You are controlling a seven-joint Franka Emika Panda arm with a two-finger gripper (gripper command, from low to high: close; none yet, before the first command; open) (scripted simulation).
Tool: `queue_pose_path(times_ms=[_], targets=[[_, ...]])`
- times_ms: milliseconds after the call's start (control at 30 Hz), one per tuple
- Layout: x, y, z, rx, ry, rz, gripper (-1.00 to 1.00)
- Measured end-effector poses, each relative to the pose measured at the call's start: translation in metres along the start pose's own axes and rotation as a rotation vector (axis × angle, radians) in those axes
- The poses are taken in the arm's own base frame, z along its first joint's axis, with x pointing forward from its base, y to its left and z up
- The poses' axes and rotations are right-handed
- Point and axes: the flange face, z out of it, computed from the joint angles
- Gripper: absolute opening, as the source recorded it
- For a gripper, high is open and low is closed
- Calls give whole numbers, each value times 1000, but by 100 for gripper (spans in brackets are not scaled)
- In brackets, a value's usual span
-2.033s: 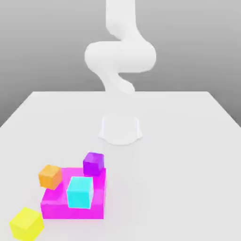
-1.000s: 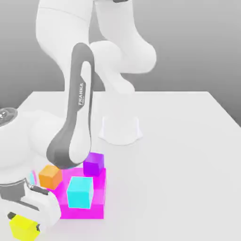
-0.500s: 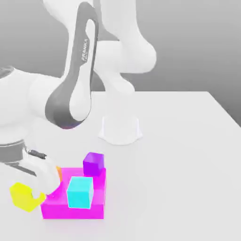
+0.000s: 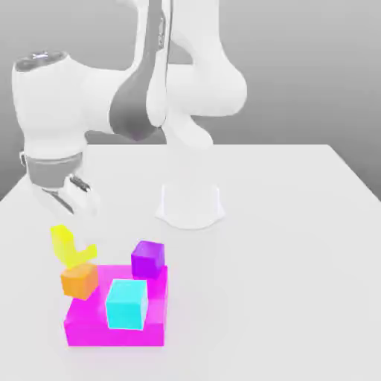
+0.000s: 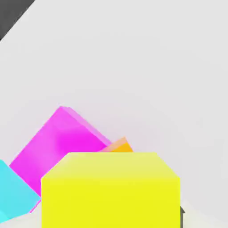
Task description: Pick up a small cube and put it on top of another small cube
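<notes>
At the exterior view's left, above the white desk: one white Franka arm reaching over from its round base, hanging one claw downward. Claw clamping shut on the one yellow cube, carrying it off the desk, tilted, just above the one orange cube and looking close to touching its top edge, though contact cannot be told. In the hand view, yellow cube sitting large and near, with a sliver of the orange cube peeking out behind it.

Counting the cubes: four in all, one yellow, one orange, one purple, one cyan. Counting the slabs: one, magenta, lying flat on the desk. Orange cube perching at the slab's far corner toward the exterior view's left, tilted. Purple cube sitting at the slab's far edge, toward the exterior view's right of the orange one. Cyan cube resting on top of the slab, near its front, between the other two and nearer the camera. In the hand view, magenta slab and a corner of the cyan cube showing beside the yellow one.
</notes>
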Motion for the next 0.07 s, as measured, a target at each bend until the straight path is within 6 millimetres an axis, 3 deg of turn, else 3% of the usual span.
queue_pose_path(times_ms=[67], targets=[[0, 0, 0, 0, 0, 0, 100]])
